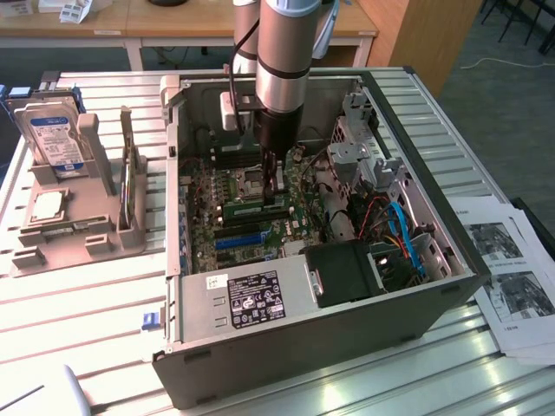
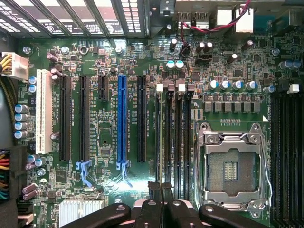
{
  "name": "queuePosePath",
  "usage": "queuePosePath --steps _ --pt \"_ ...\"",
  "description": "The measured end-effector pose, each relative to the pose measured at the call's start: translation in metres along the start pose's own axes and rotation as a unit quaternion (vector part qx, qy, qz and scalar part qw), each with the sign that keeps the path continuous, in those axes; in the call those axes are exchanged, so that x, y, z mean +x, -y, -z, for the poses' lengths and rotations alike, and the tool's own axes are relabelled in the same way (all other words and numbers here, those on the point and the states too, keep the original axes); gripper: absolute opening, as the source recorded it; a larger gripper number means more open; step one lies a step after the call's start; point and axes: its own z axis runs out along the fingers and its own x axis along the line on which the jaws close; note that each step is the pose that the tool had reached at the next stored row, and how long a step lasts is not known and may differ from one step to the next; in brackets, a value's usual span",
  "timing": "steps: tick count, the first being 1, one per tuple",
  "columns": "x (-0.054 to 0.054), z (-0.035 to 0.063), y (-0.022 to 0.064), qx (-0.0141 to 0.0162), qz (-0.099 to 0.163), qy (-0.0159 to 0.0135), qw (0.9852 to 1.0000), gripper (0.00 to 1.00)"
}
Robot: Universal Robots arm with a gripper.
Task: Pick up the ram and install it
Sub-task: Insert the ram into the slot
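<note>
The ram is a green stick with a pale label. It stands on its long edge in a slot of the motherboard, just in front of the CPU socket, inside the open computer case. My gripper reaches straight down into the case and is over the end of the ram nearer the exterior view's right. Whether it touches the ram's top edge I cannot tell. In the wrist view my gripper has its black fingers pressed together over the dark memory slots, with nothing showing between them.
Red, blue and yellow cables and a metal drive cage crowd the case at the exterior view's right. The power supply fills the front. A grey rack at the left holds a hard drive. Printed sheets lie at the right.
</note>
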Motion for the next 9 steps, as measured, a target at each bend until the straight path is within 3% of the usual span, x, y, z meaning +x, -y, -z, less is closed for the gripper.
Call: queuePosePath --steps 5,9 --pt "0.0000 0.0001 0.0023 -0.0041 0.000 -0.0001 1.0000 0.11" --pt "-0.0001 0.0000 0.0029 -0.0052 0.000 -0.0001 1.0000 0.11"
